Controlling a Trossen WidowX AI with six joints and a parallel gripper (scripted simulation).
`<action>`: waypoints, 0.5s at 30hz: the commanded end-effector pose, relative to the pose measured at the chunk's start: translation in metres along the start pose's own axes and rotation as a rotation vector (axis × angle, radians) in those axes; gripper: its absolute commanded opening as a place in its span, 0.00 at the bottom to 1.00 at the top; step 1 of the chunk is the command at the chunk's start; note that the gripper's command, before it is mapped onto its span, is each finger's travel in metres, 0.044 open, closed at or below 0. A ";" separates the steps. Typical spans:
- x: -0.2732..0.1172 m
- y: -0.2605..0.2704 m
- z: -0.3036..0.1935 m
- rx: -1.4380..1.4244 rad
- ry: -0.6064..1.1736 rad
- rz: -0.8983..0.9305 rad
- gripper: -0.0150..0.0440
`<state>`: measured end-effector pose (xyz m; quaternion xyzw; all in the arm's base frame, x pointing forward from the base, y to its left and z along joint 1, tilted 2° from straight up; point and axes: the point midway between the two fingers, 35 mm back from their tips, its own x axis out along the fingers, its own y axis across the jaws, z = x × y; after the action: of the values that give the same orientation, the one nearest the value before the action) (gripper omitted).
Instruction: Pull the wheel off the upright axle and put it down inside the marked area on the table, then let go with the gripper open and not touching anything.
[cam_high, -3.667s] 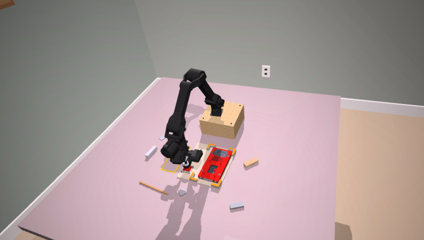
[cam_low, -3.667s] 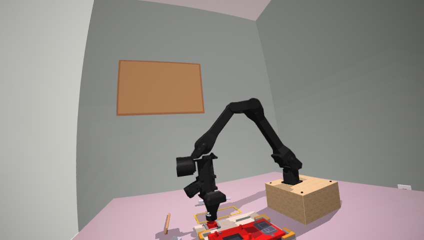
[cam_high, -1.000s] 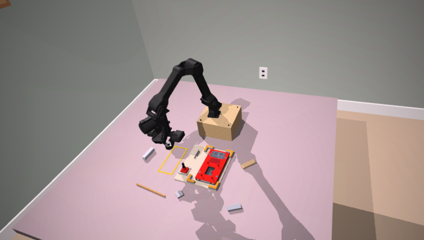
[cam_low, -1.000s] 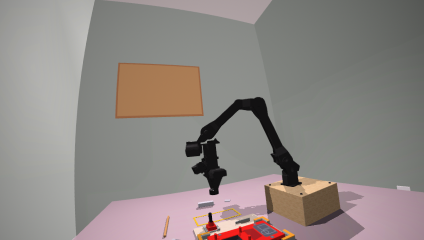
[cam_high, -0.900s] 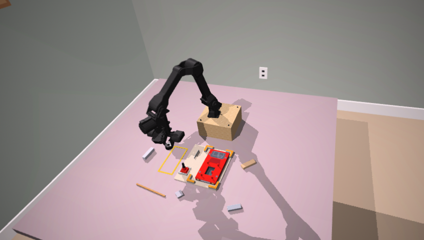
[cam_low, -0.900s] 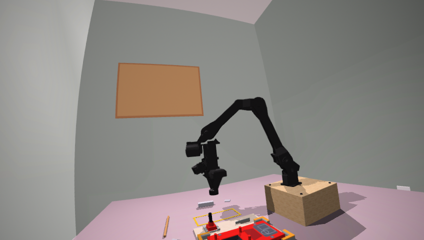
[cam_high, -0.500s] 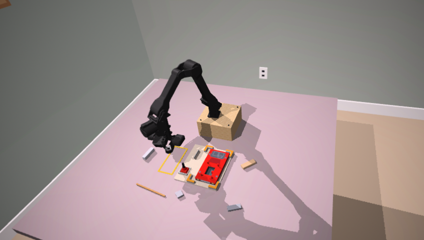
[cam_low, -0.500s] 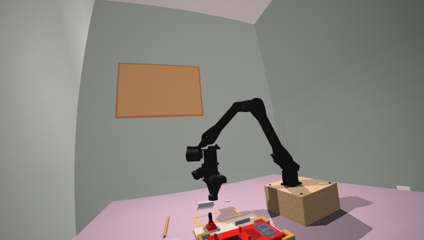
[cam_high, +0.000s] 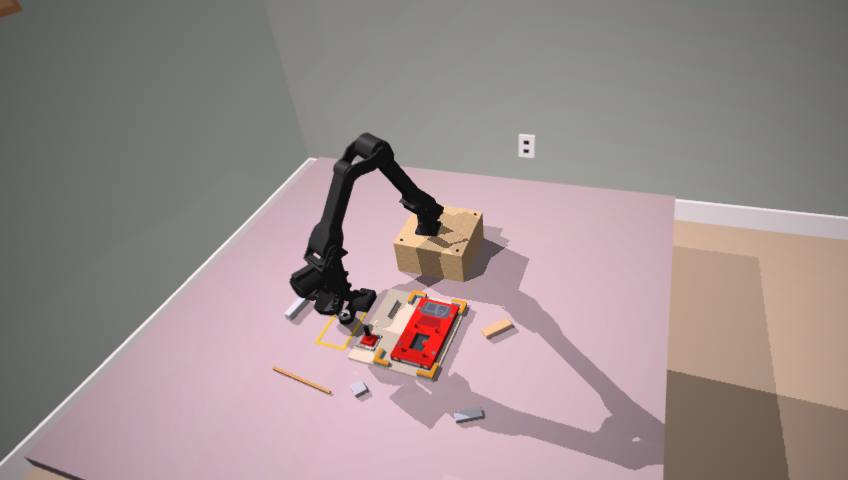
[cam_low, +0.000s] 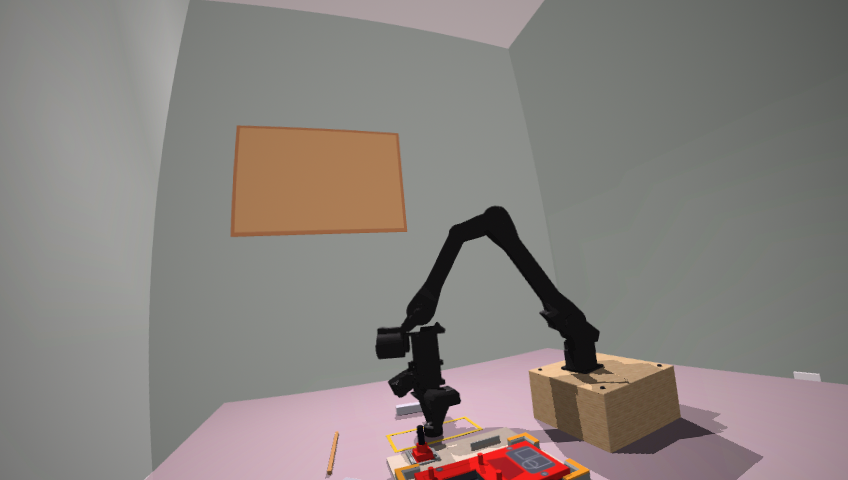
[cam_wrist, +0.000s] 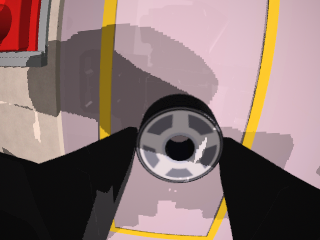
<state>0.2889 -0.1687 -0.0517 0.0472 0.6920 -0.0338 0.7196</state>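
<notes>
Your black parallel-jaw gripper (cam_wrist: 179, 154) is clenched on the grey-hubbed black wheel (cam_wrist: 179, 146), frame centre in the wrist view, over the yellow-outlined rectangular area (cam_wrist: 264, 60) on the pink table (cam_high: 535, 356).

The wheel (cam_wrist: 179, 146) is small, with a black tyre, a grey spoked hub and a dark hole through the middle. It is clamped between the two black fingers of the gripper (cam_wrist: 179, 150), its flat face turned up toward the wrist camera, over the near part of the marked area (cam_wrist: 266, 60). That area is a yellow-outlined rectangle on the pink table. The axle (cam_low: 420, 435) stands upright and bare, a short black post on a red base, just right of the outline.
</notes>
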 end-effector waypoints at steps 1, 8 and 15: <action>0.004 0.000 0.000 0.003 0.001 0.001 0.25; 0.000 0.000 0.001 0.000 -0.003 -0.002 0.57; -0.017 -0.001 0.002 0.001 -0.002 -0.001 0.76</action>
<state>0.2875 -0.1680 -0.0494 0.0493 0.6953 -0.0323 0.7163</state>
